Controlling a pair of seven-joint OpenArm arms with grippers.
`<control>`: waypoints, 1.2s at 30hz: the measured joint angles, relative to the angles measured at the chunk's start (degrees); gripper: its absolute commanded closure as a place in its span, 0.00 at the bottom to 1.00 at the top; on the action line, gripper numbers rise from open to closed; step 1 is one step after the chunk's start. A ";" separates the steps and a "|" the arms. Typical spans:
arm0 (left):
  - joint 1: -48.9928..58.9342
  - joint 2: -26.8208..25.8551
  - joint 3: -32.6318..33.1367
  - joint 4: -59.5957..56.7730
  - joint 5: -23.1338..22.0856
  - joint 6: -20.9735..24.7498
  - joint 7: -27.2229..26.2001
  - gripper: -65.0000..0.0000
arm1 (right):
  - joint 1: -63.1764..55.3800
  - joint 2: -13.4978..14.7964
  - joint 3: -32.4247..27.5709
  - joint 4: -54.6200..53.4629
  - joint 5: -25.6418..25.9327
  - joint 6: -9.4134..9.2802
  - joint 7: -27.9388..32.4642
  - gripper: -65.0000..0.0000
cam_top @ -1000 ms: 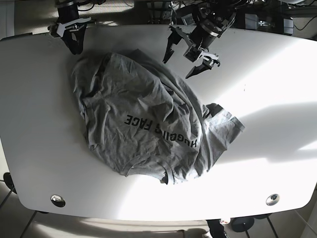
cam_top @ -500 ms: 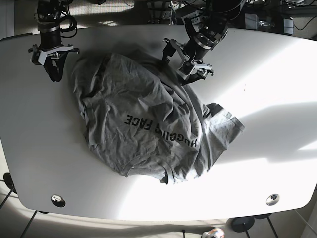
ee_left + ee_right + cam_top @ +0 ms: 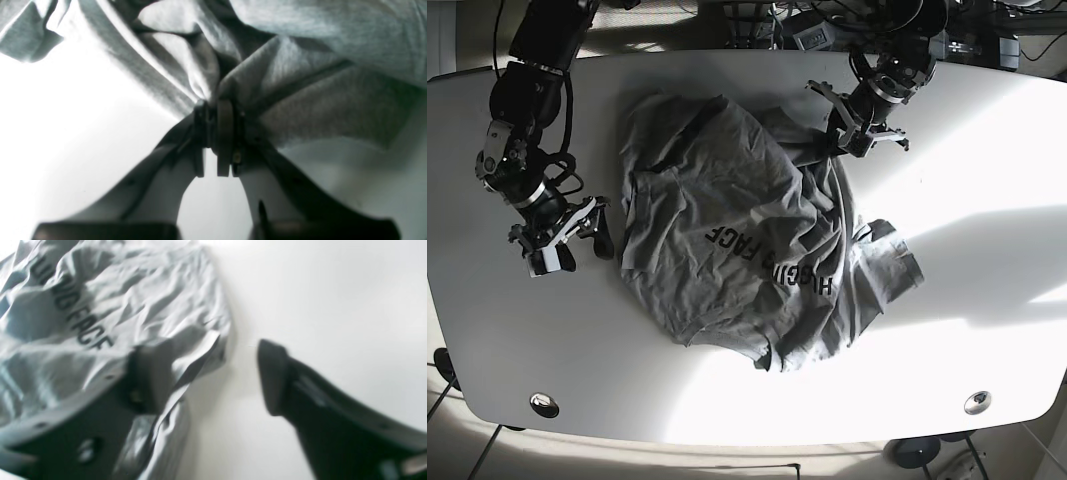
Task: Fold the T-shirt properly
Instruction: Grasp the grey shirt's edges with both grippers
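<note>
The grey T-shirt (image 3: pixel 747 250) with black "HUGGING FACE" lettering lies crumpled in the middle of the white table (image 3: pixel 987 250). My left gripper (image 3: pixel 852 135) is shut on a fold of the shirt at its far right edge. In the left wrist view the gripper (image 3: pixel 217 106) pinches bunched fabric (image 3: pixel 300 100). My right gripper (image 3: pixel 579 245) is open at the shirt's left edge, low over the table. In the right wrist view the gripper (image 3: pixel 210 373) is wide open. One of its fingers (image 3: pixel 150 380) is just short of the shirt's edge (image 3: pixel 200 353) and the other stands over bare table.
Two metal inserts (image 3: pixel 544 404) (image 3: pixel 977 402) sit near the table's front edge. Cables and equipment (image 3: pixel 987 35) crowd the back edge. Strong sunlight falls across the table's right and front parts.
My left gripper has shut on the shirt's far edge and moved right, dragging the shirt with it. My right arm has come down the table's left side to the shirt's left edge.
</note>
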 measured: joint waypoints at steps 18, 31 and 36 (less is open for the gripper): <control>1.73 6.49 -20.24 7.67 1.75 -14.97 8.26 1.00 | 16.74 -1.64 -19.10 -35.32 0.92 -1.84 6.99 0.15; 1.88 6.78 -21.18 10.88 1.42 -15.10 8.68 1.00 | 15.54 -4.74 -22.25 -36.06 -0.13 -2.23 11.91 0.92; 1.90 7.56 -27.47 13.03 -10.45 -15.13 14.71 1.00 | 17.20 -3.34 -17.20 -35.56 0.96 -1.81 12.09 0.97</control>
